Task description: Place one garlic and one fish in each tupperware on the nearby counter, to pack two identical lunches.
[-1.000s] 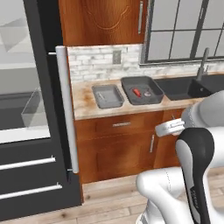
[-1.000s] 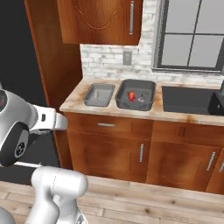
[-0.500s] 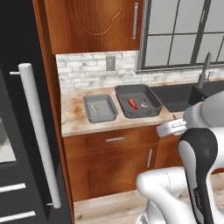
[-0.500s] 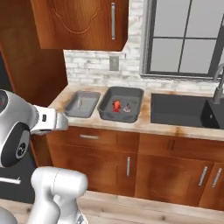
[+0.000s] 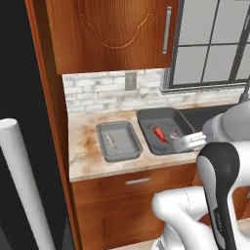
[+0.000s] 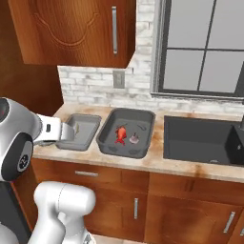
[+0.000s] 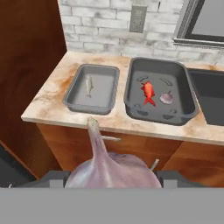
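We found the tool (image 7: 113, 177) clamped on a garlic bulb (image 7: 109, 164), short of the tabletop (image 7: 52, 94) bearing both trays.

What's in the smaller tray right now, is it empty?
Not empty: the smaller tray holds the pale fish, but no garlic.

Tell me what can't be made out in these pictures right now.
- Gripper: in the hand view the held garlic covers the fingertips' inner faces.
- Held garlic: its lower part is cut off at the bottom of that view.
- Larger tupperware: in the left base view the arm hides its right end.
- Smaller tupperware: in the right base view the arm covers its left side, hiding part of the pale fish.
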### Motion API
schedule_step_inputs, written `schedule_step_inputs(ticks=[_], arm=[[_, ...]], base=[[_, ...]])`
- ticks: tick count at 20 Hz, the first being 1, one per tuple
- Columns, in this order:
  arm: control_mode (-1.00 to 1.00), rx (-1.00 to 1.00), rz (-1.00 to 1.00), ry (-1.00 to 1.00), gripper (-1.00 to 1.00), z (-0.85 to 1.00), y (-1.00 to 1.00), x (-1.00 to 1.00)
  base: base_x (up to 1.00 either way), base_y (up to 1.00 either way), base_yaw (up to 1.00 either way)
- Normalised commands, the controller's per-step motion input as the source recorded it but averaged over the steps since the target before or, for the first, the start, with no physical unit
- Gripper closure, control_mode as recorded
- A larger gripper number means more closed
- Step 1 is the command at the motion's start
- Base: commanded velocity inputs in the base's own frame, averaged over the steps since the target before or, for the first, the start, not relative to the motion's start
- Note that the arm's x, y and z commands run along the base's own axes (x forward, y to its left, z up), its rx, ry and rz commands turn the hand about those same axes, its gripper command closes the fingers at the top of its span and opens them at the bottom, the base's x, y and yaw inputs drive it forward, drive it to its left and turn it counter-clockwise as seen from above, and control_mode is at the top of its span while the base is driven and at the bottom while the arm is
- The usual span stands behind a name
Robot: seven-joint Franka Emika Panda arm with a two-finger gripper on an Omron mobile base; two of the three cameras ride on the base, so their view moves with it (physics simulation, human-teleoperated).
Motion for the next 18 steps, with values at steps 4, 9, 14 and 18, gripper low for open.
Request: schedule_step_inputs(ticks=[4,9,14,18], arm=[[1.00,0.00,0.00,0.00,1.00,0.00,0.00,0.00],[1.00,0.00,0.00,0.00,1.00,0.00,0.00,0.00],[1.00,0.00,0.00,0.00,1.00,0.00,0.00,0.00],[-1.00,0.00,0.00,0.03,1.00,-0.05,0.04,0.07]], base=[[0.61,0.00,0.00],[0.67,0.00,0.00],[0.63,0.01,0.00],[0.27,0.03,0.00]])
